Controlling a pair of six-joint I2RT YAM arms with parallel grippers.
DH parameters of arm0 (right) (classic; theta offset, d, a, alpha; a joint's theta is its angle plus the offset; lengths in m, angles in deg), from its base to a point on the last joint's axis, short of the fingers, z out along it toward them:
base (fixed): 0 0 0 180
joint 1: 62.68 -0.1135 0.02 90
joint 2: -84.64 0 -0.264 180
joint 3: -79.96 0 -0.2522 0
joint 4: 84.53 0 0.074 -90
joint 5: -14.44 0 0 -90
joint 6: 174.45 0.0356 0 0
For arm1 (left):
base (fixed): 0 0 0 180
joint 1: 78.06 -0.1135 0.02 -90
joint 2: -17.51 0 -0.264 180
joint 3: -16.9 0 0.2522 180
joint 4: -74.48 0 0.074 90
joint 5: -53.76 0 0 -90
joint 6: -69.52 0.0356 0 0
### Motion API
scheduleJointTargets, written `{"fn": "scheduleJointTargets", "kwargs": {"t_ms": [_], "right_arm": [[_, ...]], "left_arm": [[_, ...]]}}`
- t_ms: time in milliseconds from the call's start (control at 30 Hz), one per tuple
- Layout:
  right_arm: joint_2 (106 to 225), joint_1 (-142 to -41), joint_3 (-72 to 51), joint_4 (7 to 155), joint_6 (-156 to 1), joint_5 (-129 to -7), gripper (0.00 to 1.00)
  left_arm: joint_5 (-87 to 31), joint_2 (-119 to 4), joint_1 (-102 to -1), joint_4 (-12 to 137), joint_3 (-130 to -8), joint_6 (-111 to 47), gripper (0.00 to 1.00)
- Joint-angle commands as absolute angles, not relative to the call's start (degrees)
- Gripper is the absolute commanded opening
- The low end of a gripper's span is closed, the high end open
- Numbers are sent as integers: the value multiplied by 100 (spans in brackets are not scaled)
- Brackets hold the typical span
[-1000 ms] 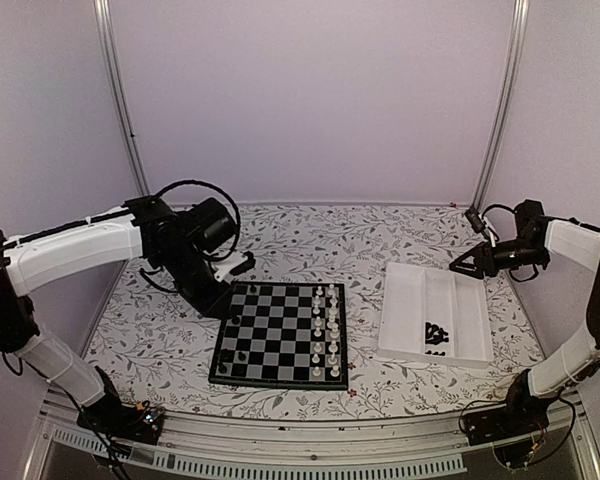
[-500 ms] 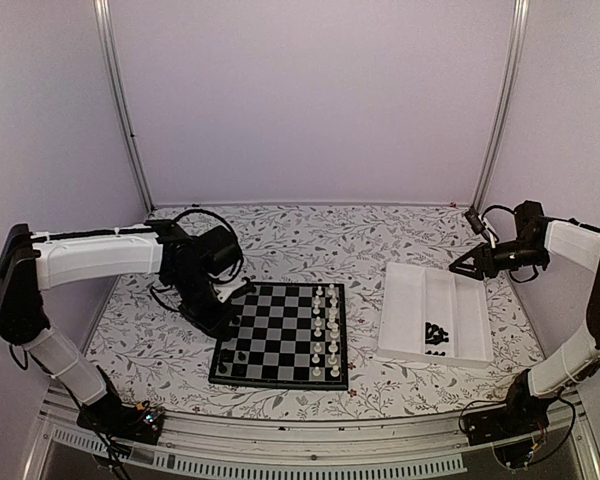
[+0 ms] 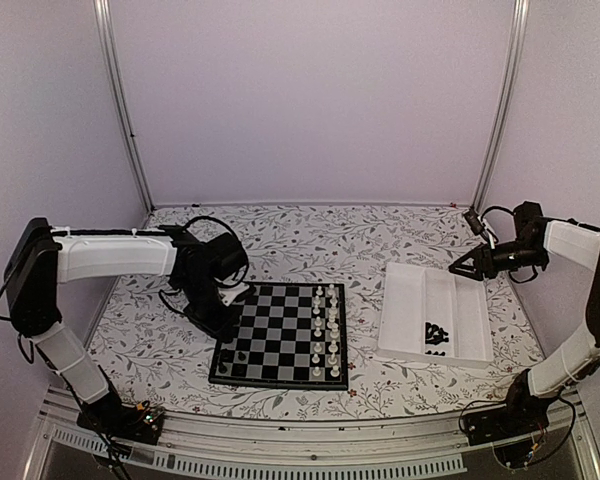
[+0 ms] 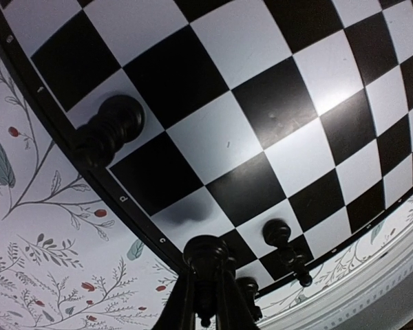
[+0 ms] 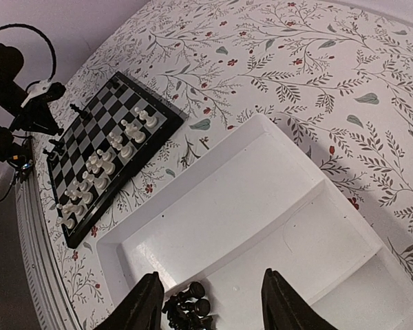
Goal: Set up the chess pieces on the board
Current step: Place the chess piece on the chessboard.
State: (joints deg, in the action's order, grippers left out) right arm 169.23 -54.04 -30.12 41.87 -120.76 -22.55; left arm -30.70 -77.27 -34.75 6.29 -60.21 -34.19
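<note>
Black piece [image 4: 206,256] sits pinched in the closed left gripper [image 4: 208,292] at the bottom middle of its view, just above the board [image 4: 275,103] edge. Right gripper [image 5: 210,302] hangs open over the tray [image 5: 261,206], loose black pieces [image 5: 187,306] heaped in the tray's middle compartment.

Black chess pieces [image 5: 187,307] in white tray [image 5: 217,230]

left gripper [image 4: 206,292], right gripper [image 5: 210,278] — black fingers [image 5: 148,306]; arms [image 3: 110,258] white-shelled, black joints [image 3: 35,290], looping black cables [image 3: 205,222].
</note>
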Motion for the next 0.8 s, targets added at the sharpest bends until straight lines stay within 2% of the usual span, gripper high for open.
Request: {"fn": "scheduleJointTargets", "kwargs": {"t_ms": [0, 633, 767], "right_arm": [[16971, -5416, -3029, 4137, -12171, -2199, 52], [16982, -5416, -3029, 4100, -12189, -2177, 52], [16989, -5419, -3029, 4101, -12189, -2177, 52]], "left_arm": [[-3142, -7856, -3569, 737, -5962, -3381, 7], [-3175, -8059, -3609, 897, -5936, -3332, 9], [-3156, -8111, -3613, 922, -5944, -3290, 14]]}}
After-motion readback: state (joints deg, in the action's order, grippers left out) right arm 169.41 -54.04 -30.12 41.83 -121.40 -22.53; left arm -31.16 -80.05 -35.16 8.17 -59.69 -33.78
